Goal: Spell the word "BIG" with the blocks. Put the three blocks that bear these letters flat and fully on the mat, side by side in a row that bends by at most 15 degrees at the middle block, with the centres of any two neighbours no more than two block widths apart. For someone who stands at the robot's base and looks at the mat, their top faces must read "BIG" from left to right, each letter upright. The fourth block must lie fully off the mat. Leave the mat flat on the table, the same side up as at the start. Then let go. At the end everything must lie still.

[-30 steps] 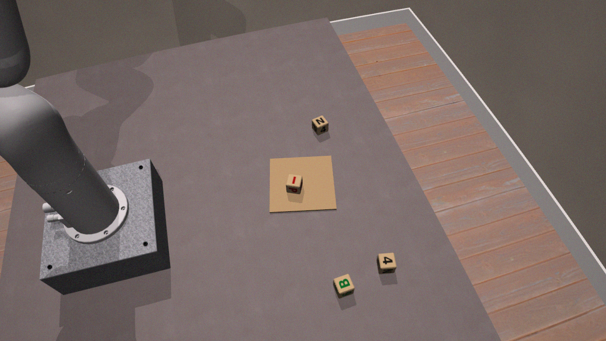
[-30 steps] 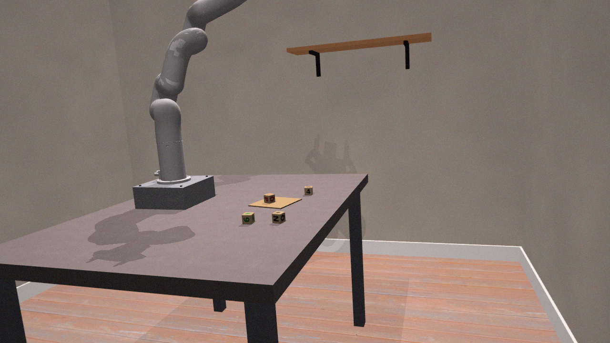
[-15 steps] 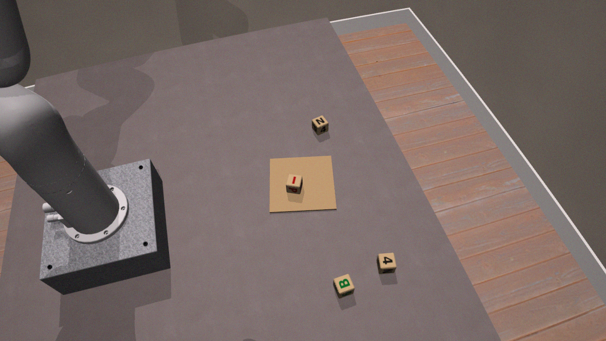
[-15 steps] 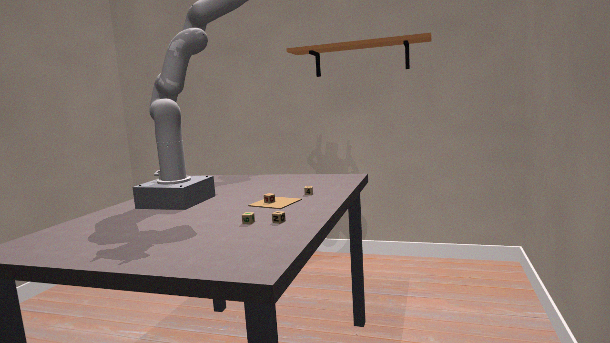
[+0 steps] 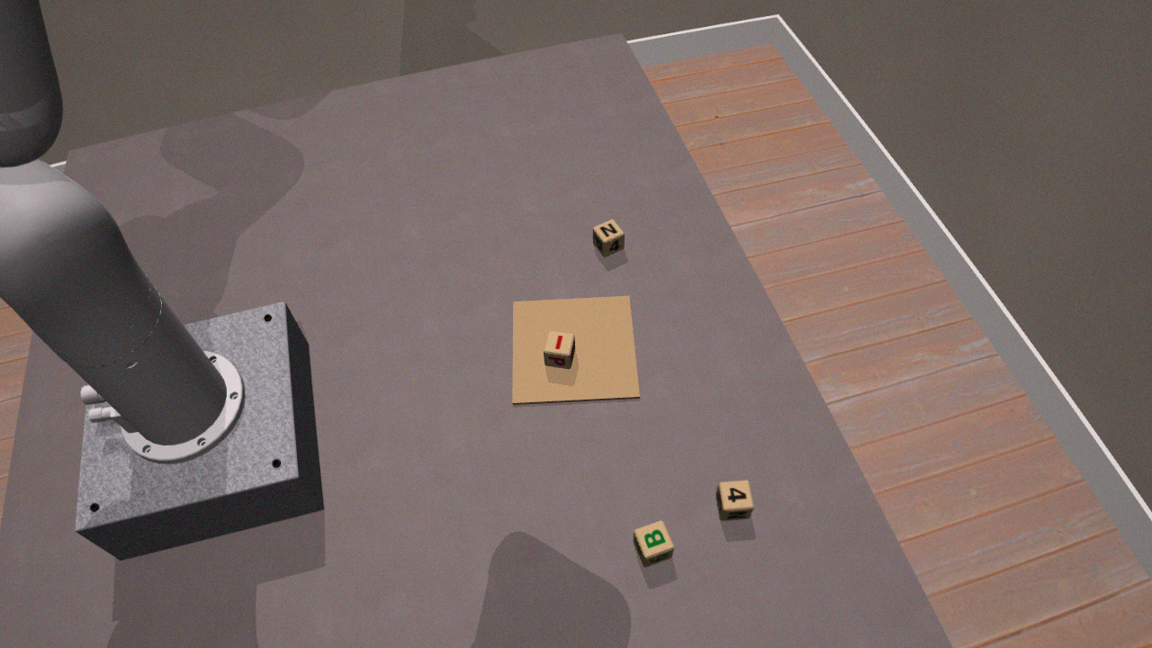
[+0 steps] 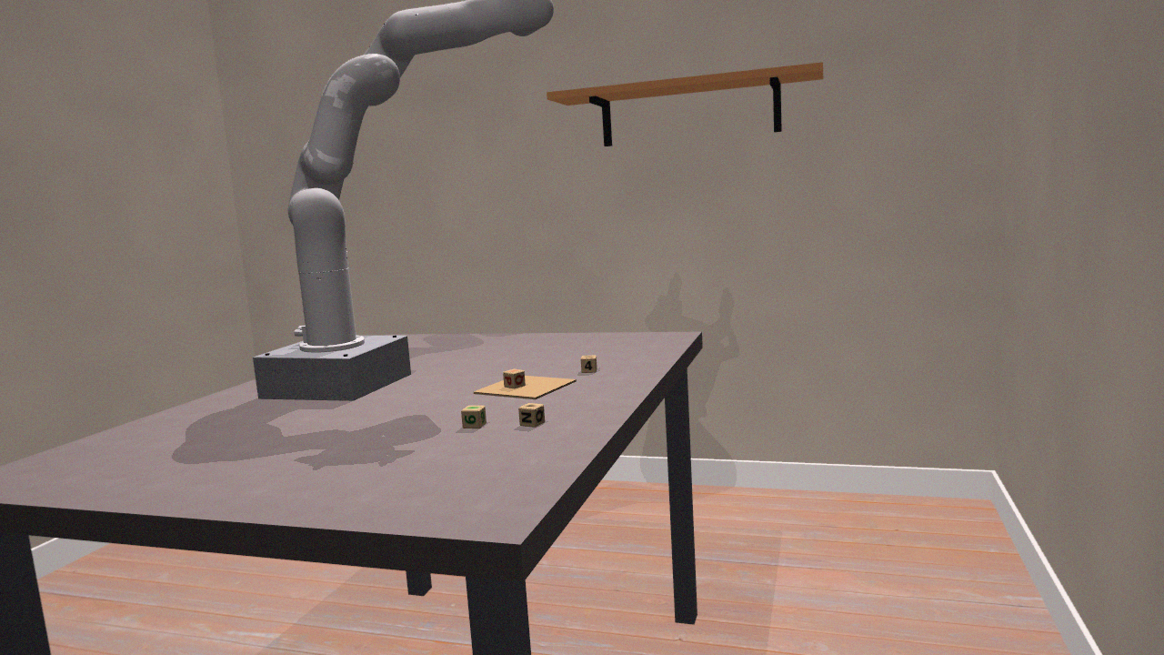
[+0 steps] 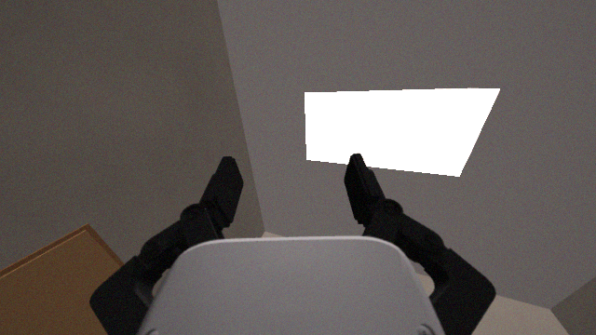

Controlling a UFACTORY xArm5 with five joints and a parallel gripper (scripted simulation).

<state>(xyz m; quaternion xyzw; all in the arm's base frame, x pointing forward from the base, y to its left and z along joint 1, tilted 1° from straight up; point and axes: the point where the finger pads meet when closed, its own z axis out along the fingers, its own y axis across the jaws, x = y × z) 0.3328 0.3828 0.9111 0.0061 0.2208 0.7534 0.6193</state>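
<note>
The gripper (image 7: 292, 167) is wide open with nothing between its fingers, and it points up at a bright panel, away from the work. Taking twelve o'clock as straight out from the robot's base (image 5: 277, 386) (image 6: 382, 366), the mat (image 5: 604, 322) (image 6: 551, 384) lies flat on the tabletop (image 5: 418, 241) (image 6: 406, 472). The block with the red I (image 5: 559, 348) (image 6: 513, 378) sits on it, its bar seemingly sideways to the reader. Off the mat are the N block (image 5: 608, 238) (image 6: 588, 364) near ten o'clock, the B block (image 5: 653, 543) (image 6: 473, 417) near two, and, farthest out, the block topped with 4 (image 5: 734, 499) (image 6: 531, 415) between one and two. No G shows on top. I judge the spelling barely begun: B and G still need placing, and I probably needs turning.
</note>
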